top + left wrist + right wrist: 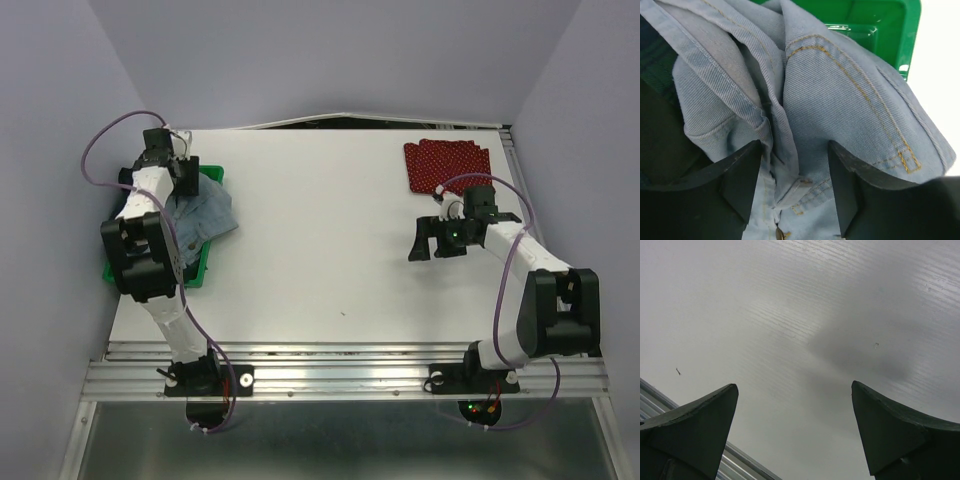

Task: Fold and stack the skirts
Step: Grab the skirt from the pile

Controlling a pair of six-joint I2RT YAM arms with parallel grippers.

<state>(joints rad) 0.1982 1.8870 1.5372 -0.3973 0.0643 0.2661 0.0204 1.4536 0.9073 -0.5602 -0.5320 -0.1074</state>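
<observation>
One denim skirt [840, 100], over the bin [880, 25], is straddled by the spread left gripper [795, 150] for pickup; right gripper [794, 387] spread, idle

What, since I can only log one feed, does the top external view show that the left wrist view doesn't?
Only the top external view shows the red dotted skirt lying at the far right of the table, and the right tool, open above bare table. Only the left wrist view shows the denim skirt up close: tan seam stitching and a metal button. Both show that skirt spilling from the green bin, with the left tool open at it.
</observation>
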